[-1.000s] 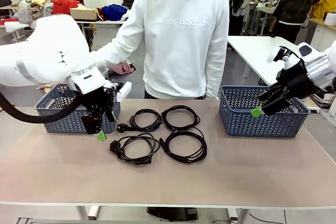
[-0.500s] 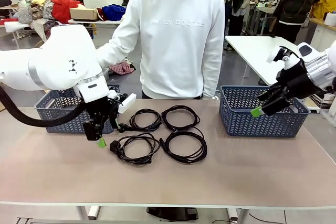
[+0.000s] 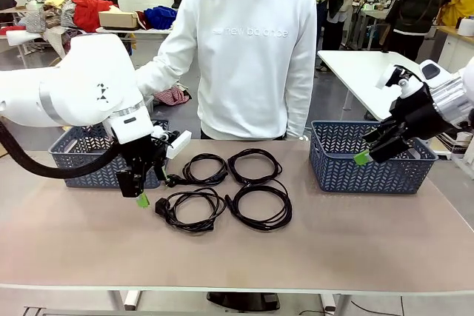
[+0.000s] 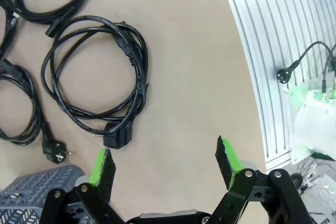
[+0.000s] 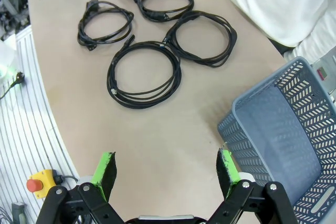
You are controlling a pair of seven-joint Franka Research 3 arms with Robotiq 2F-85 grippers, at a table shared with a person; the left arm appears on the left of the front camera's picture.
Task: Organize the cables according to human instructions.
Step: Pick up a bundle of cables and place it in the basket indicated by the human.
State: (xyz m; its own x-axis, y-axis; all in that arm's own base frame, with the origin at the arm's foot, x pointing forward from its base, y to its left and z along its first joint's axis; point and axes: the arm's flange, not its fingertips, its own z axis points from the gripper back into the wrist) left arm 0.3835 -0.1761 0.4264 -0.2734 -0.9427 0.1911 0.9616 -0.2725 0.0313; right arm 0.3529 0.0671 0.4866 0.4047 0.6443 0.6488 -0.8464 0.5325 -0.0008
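- Cables [image 3: 194, 226]: four black coils lie flat in a two-by-two group at the middle of the table [image 3: 318, 257], none of them held.
- The near-left coil [image 3: 213, 214] has its plug end pointing toward the robot's left. The near-right coil [image 3: 259, 225] lies just beside it.
- The left gripper [image 3: 138, 192] hovers over the table just to the left of that plug. Its jaws are spread wide with nothing between them.
- In the left wrist view the same gripper [image 4: 165, 156] looks down on bare table, with the plug [image 4: 116, 139] just beyond one green fingertip [image 4: 101, 162].
- The far-left coil [image 3: 204, 180] and the far-right coil [image 3: 254, 153] lie close behind the near pair.
- A blue basket [image 3: 74, 162] stands at the far left of the table, partly behind the left arm. A second blue basket [image 3: 385, 177] stands at the far right.
- The right gripper [image 3: 368, 153] hangs by the second basket, jaws apart and empty, well apart from the coils.
- A person [image 3: 252, 57] in a white sweatshirt stands at the far edge.
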